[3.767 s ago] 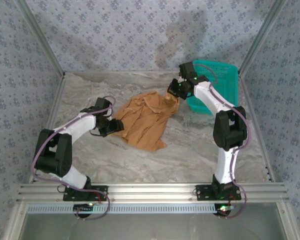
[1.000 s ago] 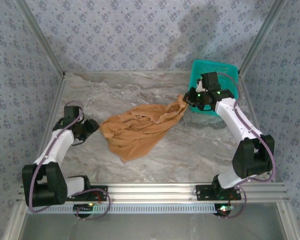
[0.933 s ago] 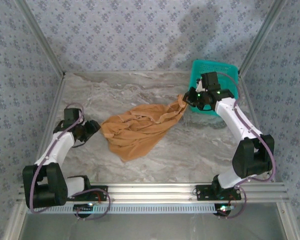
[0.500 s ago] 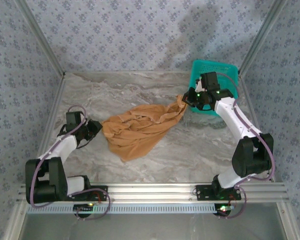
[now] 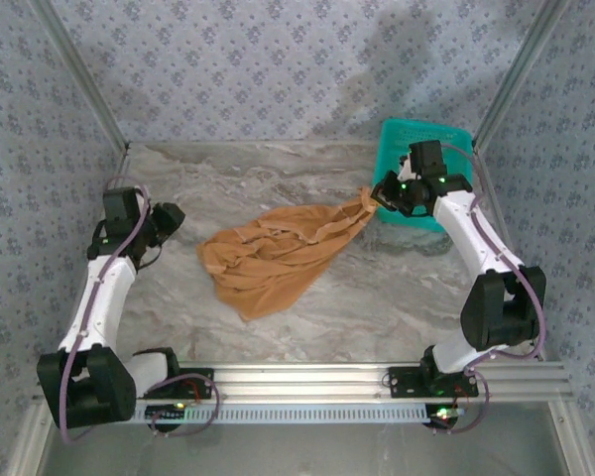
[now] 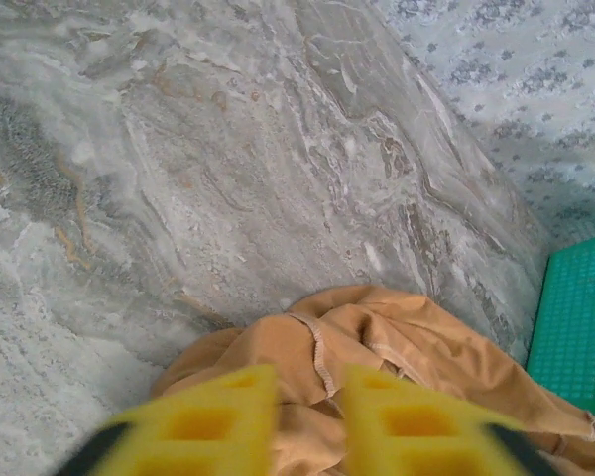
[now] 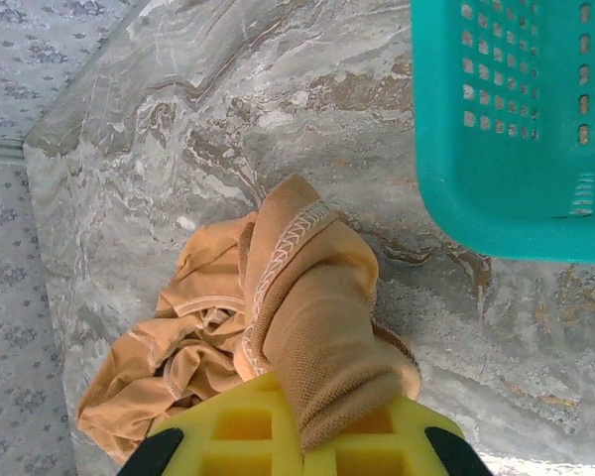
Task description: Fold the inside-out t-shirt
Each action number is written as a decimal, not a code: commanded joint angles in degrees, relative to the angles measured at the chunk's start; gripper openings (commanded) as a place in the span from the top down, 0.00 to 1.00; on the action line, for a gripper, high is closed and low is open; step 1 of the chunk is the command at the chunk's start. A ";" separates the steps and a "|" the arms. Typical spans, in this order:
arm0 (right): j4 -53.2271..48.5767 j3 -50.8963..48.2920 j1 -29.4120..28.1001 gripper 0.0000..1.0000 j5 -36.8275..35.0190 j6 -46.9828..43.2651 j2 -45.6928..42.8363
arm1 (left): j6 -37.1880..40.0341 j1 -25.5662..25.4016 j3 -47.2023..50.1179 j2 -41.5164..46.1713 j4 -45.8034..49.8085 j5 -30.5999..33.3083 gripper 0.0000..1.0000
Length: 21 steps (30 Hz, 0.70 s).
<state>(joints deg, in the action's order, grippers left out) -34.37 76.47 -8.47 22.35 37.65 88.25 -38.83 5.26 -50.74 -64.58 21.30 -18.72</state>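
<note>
Beside basket (image 5: 431, 149), right gripper (image 5: 378, 195) clamps t-shirt (image 5: 273, 258) corner; left gripper (image 5: 169, 216) parted, well clear.

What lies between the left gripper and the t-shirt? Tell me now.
Bare marble table, nothing else: the top external view shows a short stretch of tabletop separating the left gripper from the t-shirt.

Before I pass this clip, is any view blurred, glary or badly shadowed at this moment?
Left wrist view: the left tool has blurred, out-of-focus yellow fingers, while the marble table beyond reads sharp. Right wrist view: crisp, the t-shirt stitching is clear, no glare. Top external view: even light, one soft shadow on the back wall.
</note>
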 commanded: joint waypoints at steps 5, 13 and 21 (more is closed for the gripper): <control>-0.35 1.30 0.17 1.00 2.17 -1.08 -1.50 | -5.18 5.21 11.31 -4.14 -10.66 -14.98 0.15; -0.57 1.20 0.21 1.00 2.39 -1.09 -1.43 | -10.28 9.71 20.43 -8.84 -28.20 -23.63 0.23; -0.30 1.18 0.05 1.00 2.80 -1.09 -1.15 | -14.61 9.74 23.87 -14.17 -38.02 -26.01 0.36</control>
<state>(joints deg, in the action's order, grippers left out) -34.35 76.44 -8.38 23.86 37.65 88.16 -51.37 14.66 -27.55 -77.25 -10.50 -41.91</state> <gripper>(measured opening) 0.046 0.653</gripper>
